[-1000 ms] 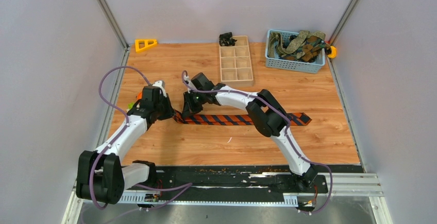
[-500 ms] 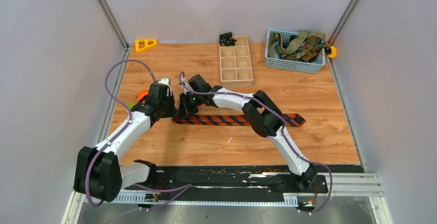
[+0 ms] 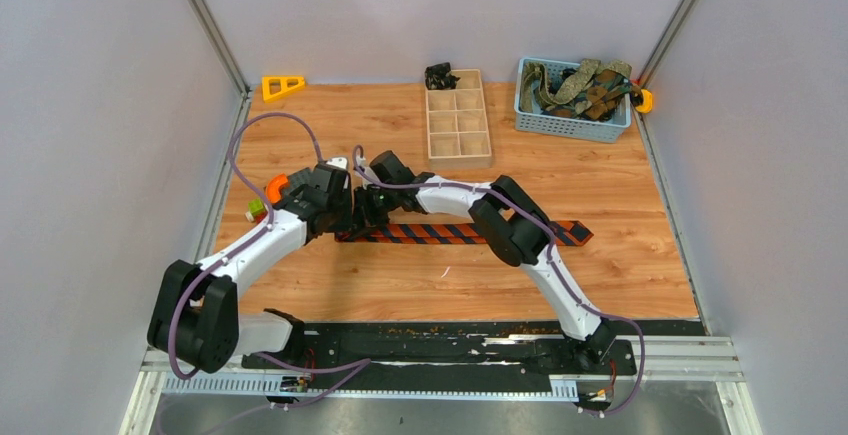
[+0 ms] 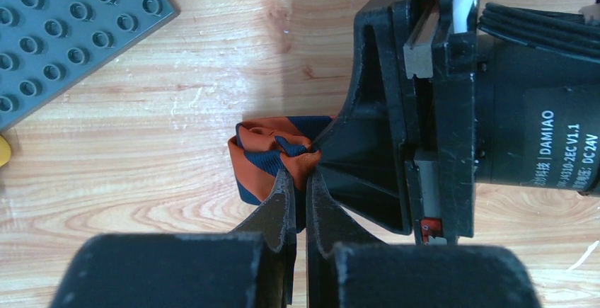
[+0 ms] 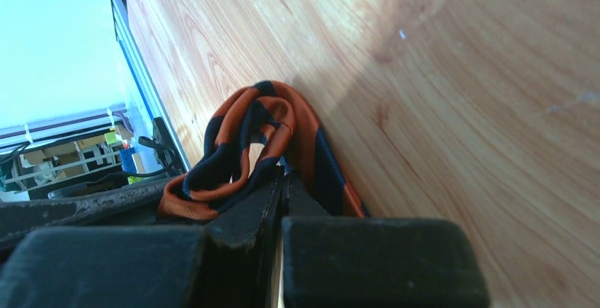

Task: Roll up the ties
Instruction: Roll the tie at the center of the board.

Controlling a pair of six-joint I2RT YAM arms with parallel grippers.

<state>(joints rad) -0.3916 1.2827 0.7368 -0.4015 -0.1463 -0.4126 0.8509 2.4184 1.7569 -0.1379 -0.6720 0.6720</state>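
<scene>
**Two Grippers, One Slack Coil: Tie Roll at Risk of Springing Open**

The left gripper [image 4: 297,180] and the right gripper [image 5: 281,177] meet nose to nose, each with jaws closed on the started coil of the striped tie [image 3: 440,232], left of the centre of the table [image 3: 620,275]. The rest of the tie lies flat, running toward the right edge. The danger appears to lie in the coil itself. It is loose and lopsided, with an open loop at its core, so the fabric could unwind if either gripper releases to re-grip. With the fingers so crowded, a turn might also knock them together or drag the flat tail askew. The tie is narrow, orange with dark navy diagonal stripes, and smooth along its length. More ties [image 3: 580,85] wait in a blue basket [image 3: 570,127] at the far right corner.
</scene>
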